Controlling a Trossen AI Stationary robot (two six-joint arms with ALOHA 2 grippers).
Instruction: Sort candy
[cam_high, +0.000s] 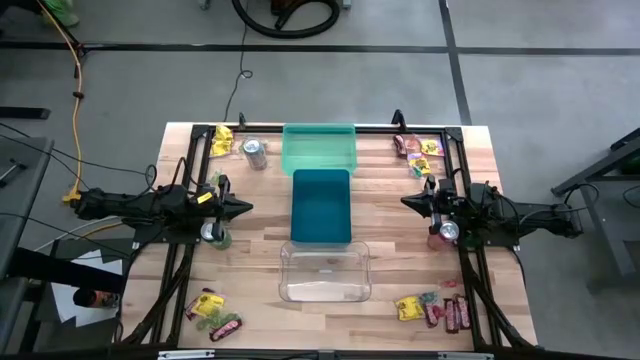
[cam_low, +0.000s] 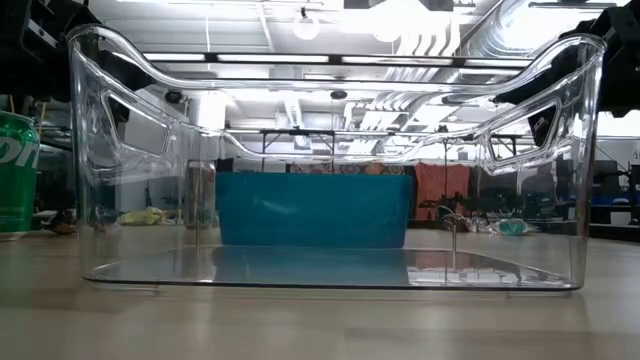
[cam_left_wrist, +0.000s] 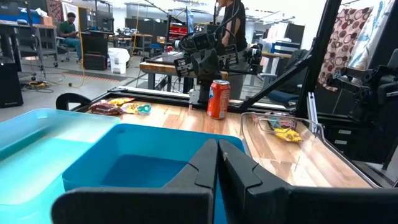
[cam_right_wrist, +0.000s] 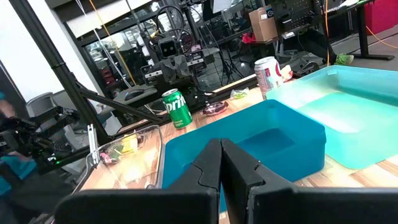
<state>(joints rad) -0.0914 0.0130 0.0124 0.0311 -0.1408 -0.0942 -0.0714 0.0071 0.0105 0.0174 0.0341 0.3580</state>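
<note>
Three bins line up down the middle of the bench (cam_high: 380, 215): a light green bin (cam_high: 319, 149) at the far end, a teal bin (cam_high: 321, 205) in the middle, a clear bin (cam_high: 324, 271) nearest. All three look empty from above. The candy lies in four heaps at the bench corners: far left (cam_high: 222, 137), far right (cam_high: 420, 152), near left (cam_high: 212, 313), near right (cam_high: 436, 309).

The left pincer (cam_high: 246, 208) hangs at the left of the teal bin, fingers pressed together, holding nothing. The right pincer (cam_high: 407, 201) mirrors it at the right, also closed and empty.

The low view looks through the clear bin to the teal one and shows a green can (cam_low: 17, 172) at its left edge. The left wrist view shows a red can (cam_left_wrist: 217, 99) by the right arm; the right wrist view shows a silver can (cam_right_wrist: 268, 73).

The bench is pale wood planks with a black frame, on a grey floor. Behind it lies a workshop with desks, ceiling lights and a seated person (cam_left_wrist: 69, 29).
</note>
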